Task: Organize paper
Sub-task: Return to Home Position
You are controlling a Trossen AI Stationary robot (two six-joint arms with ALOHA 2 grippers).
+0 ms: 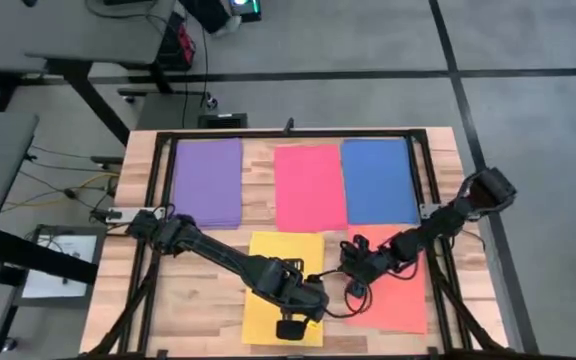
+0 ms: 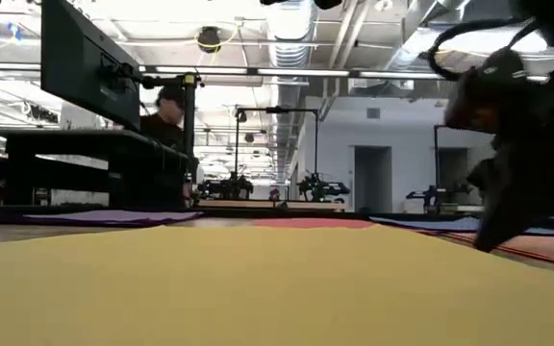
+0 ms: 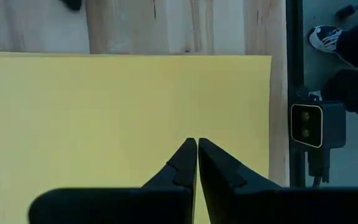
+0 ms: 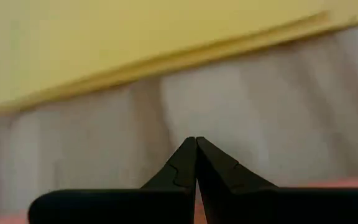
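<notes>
Left tool [image 3: 196,143], closed and empty, is hovering over yellow paper [image 1: 268,252]; right tool [image 4: 196,142], likewise closed, is hovering at adjacent orange paper [image 1: 400,300] edge.

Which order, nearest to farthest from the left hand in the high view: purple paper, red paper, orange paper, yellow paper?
1. Yellow rectangular paper stack, right under the left hand.
2. Orange rectangular paper, beside it, toward the picture's right.
3. Red rectangular paper, middle of the other row.
4. Purple rectangular paper stack, that row's end at the picture's left.
</notes>
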